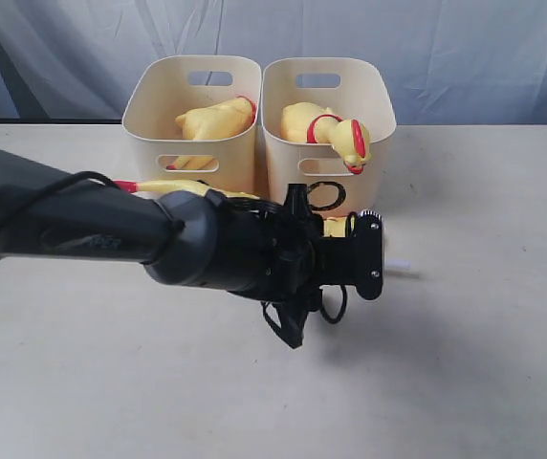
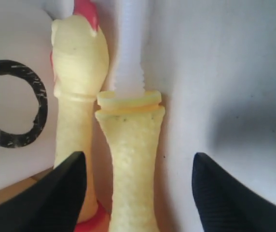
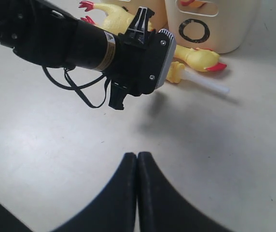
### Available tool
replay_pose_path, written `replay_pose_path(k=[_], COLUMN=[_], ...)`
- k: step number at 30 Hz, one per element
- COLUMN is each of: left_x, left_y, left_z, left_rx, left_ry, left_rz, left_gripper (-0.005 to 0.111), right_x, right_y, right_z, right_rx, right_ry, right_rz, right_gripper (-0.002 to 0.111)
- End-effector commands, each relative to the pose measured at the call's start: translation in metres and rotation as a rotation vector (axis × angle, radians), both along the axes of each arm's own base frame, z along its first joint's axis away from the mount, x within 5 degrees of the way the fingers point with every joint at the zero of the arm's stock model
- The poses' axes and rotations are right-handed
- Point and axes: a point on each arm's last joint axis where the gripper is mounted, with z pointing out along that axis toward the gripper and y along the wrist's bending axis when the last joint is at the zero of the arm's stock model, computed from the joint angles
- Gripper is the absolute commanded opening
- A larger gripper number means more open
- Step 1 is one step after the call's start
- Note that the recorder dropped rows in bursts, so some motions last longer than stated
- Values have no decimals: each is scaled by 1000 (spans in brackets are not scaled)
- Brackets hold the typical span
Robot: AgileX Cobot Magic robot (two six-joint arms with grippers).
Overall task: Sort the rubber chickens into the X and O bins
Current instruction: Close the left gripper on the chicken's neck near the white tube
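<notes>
Pale table (image 1: 484, 363), cream bin (image 1: 149, 100), O bin (image 1: 374, 96) (side by side), rubber chicken (image 3: 200, 58), neck piece (image 2: 131, 159) in front

lab setup: draped backdrop (image 1: 465, 57), white tabletop (image 1: 484, 335)

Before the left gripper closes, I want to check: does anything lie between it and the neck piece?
Nothing visible does: the neck piece lies between the jaws of the open left gripper. A whole chicken lies close beside it.

My left pincer (image 2: 138, 169) hangs over a neck piece (image 2: 128, 154) and a whole chicken (image 2: 77, 72), side by side on the surface (image 1: 465, 335). At twelve o'clock, the O bin (image 1: 379, 105) holds one chicken (image 1: 317, 124). At eleven, the second bin (image 1: 149, 105) holds another chicken (image 1: 216, 121).
</notes>
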Motion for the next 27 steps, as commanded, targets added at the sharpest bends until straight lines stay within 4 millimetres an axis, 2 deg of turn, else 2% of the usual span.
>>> replay_pose_path(k=[1,4,13,27], left_x=[9,14,13,13], left_y=[8,14,7,10], left_z=[1,1,-1,-35], left_rx=[-5,-5,-48,46], left_ry=[-2,-2,11,42], left_rz=[36,54,3,-1], left_gripper=[60,60,60,59], right_x=[0,0,0,0], right_y=[-1,-1,-1,-1], right_z=[-1,-1,-1,-1], right_rx=[-4,-4,-4,-4], right_ry=[-7,-7,-7,-7], right_rz=[-1,-1,-1,-1], right_gripper=[-1,-1,-1,-1])
